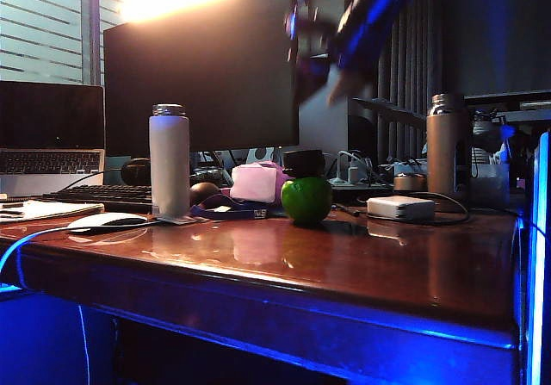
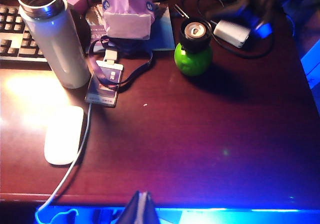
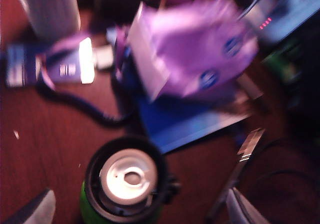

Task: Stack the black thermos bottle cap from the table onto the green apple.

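The black thermos bottle cap [image 1: 303, 163] is being carried by the green apple [image 1: 306, 200], seated upright on its dimpled top with the lighter face turned upward, as is being shown clearly in the left wrist view. The apple is being supported by the tabletop [image 1: 362, 264] around the middle of the scene, just in front of a pink boxy object [image 1: 254, 183], with a white bottle [image 1: 170, 161] well apart to the left and a white adapter [image 1: 400, 208] to the right.

The right pincer [image 1: 349, 32] is being seen as a blurred shape high above the apple, well clear of the cap; in the right wrist view its two fingertips [image 3: 35, 209] are being shown spread wide on either side of the cap, with nothing between them, so it is being read as released and empty. The left pincer [image 2: 141, 210] is being held at the near edge of the tabletop, far from the apple; only its tip is being shown, with the jaws seemingly pressed together and nothing gripped.

The stacking itself is being judged as done: the cap is touching only the apple and is not being supported by either pincer. What is left appears to be only the clearing of the right arm without the cap being disturbed, since its seat on the rounded fruit is likely being kept by balance alone.
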`<move>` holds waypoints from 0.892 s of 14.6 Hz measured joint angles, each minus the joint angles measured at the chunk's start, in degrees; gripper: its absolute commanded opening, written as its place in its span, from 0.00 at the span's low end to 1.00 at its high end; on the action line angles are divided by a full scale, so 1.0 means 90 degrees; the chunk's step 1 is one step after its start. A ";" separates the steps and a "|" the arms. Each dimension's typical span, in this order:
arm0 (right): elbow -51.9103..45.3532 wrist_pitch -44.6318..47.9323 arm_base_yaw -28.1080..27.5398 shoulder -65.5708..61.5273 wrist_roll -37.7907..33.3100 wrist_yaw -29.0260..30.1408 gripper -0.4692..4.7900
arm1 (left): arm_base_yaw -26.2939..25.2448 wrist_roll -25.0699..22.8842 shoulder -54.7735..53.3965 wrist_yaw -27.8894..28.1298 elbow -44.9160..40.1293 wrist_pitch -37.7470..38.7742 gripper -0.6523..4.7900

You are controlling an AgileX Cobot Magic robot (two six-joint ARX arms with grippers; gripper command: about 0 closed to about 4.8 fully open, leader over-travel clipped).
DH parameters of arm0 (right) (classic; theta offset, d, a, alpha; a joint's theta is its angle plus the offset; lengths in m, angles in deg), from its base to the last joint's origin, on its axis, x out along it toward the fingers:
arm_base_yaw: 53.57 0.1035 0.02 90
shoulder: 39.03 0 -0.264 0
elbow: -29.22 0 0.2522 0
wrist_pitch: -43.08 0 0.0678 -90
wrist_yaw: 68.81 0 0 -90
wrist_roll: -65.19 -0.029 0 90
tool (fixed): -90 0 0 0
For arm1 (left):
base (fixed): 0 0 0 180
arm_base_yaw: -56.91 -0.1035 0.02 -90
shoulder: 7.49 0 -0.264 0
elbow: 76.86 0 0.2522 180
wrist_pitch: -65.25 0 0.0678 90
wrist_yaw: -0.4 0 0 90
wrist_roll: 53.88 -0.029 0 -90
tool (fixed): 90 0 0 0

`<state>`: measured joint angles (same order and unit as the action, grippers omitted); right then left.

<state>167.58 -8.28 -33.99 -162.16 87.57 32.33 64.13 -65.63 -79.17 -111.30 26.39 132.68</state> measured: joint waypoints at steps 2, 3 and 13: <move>0.0000 -0.0090 0.0002 0.0508 -0.0002 -0.0102 0.09 | 0.0000 0.0000 0.0002 0.0000 0.0002 -0.0180 0.11; 0.0000 -0.0155 0.0002 0.0850 -0.0002 -0.0104 0.08 | 0.0000 0.0000 0.0012 0.0000 0.0000 -0.0236 0.11; 0.0010 -0.1496 0.0010 0.4646 -0.0287 -0.0342 0.08 | 0.0000 0.0425 0.2914 0.1066 -0.0061 -0.0274 0.11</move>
<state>167.67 -21.75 -33.91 -120.35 84.99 29.25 64.13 -61.81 -52.95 -101.70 25.84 130.21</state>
